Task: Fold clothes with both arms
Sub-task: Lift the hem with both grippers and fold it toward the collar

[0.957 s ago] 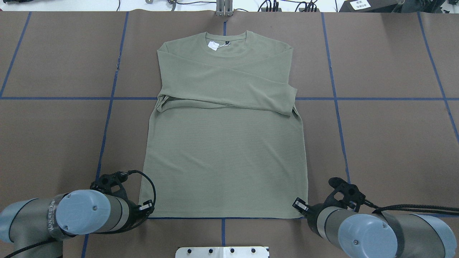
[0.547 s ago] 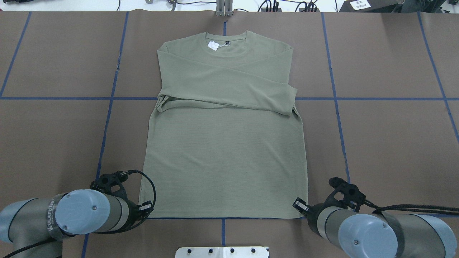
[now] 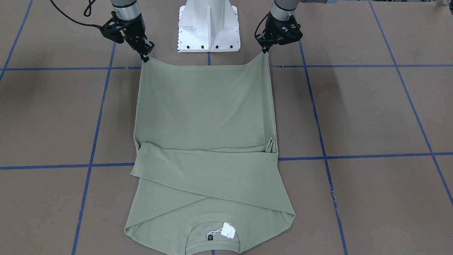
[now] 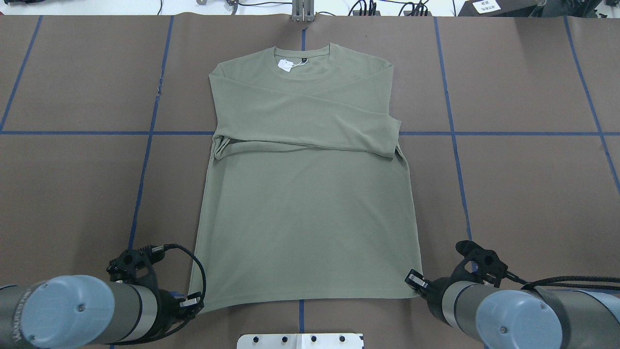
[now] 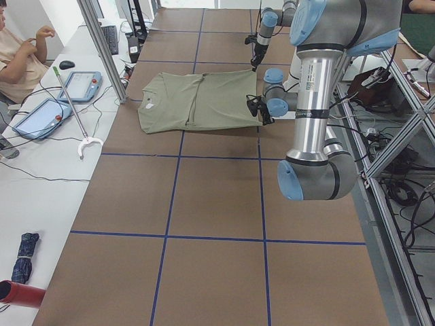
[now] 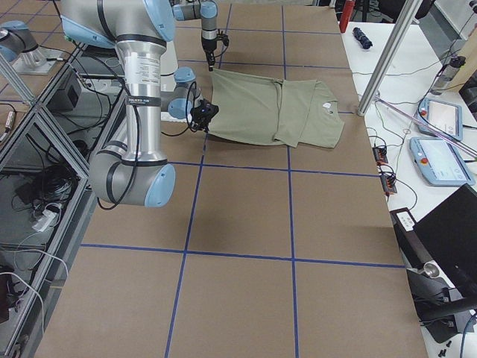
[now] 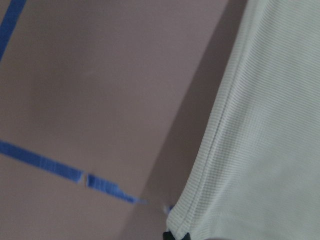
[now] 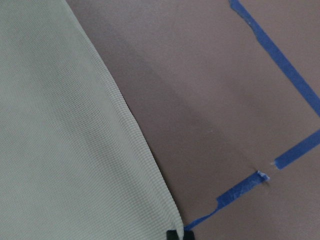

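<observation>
The sage-green long-sleeved shirt (image 4: 305, 203) lies face up on the brown table, both sleeves folded across its chest and a white hang tag (image 4: 286, 65) at the collar. My left gripper (image 4: 193, 303) is shut on the hem's left corner, which is raised off the table. My right gripper (image 4: 414, 282) is shut on the hem's right corner. In the front-facing view the shirt (image 3: 205, 117) is drawn to a peak at each corner, under the left gripper (image 3: 264, 49) and the right gripper (image 3: 145, 56). The wrist views show the shirt's side edges (image 7: 260, 150) (image 8: 65, 125) hanging above the table.
The white pedestal base (image 3: 208, 24) stands between the two arms, just behind the hem. Blue tape lines (image 4: 145, 133) cross the brown table. A metal post (image 4: 302, 12) stands beyond the collar. A person (image 5: 17, 54) sits at the side bench with tablets (image 5: 80, 85).
The left gripper has moved back toward the robot's base and upward, taking its hem corner with it. The hem now rises off the table, and the shirt has shifted slightly.
</observation>
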Controlling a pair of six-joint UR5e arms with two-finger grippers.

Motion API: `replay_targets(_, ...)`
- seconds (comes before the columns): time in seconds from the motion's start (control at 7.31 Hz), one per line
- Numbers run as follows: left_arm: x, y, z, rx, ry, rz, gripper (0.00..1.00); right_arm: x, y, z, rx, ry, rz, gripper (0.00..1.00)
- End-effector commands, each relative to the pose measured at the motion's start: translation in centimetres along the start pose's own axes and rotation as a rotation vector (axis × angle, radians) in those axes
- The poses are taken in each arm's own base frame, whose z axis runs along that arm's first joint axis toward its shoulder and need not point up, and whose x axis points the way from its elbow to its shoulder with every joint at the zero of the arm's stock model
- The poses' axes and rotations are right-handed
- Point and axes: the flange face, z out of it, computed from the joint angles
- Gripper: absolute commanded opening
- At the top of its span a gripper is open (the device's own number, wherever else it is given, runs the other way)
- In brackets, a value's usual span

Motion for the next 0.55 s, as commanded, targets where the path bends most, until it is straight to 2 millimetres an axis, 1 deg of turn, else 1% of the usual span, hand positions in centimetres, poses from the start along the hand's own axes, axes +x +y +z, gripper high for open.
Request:
replay_targets(0.0,-0.7,3.2,-2.6,-0.067,0.022,-0.017,0.00,1.4,0.9,-2.1,-0.060,0.016,-0.018,0.00)
replay_targets(0.14,-0.4,4.0,-3.4,-0.086,0.039,-0.032,0.00,1.7,1.2,-2.9,-0.077,0.015,-0.025,0.00)
replay_targets(0.27,0.1,4.1,-4.3,-0.092,0.061,-0.030,0.00,1.7,0.7,-4.5,-0.085,-0.001,-0.021,0.00)
replay_targets(0.41,0.6,3.5,-4.5,-0.079,0.075,-0.030,0.00,0.8,-1.2,-6.0,-0.065,-0.038,0.012,0.00)
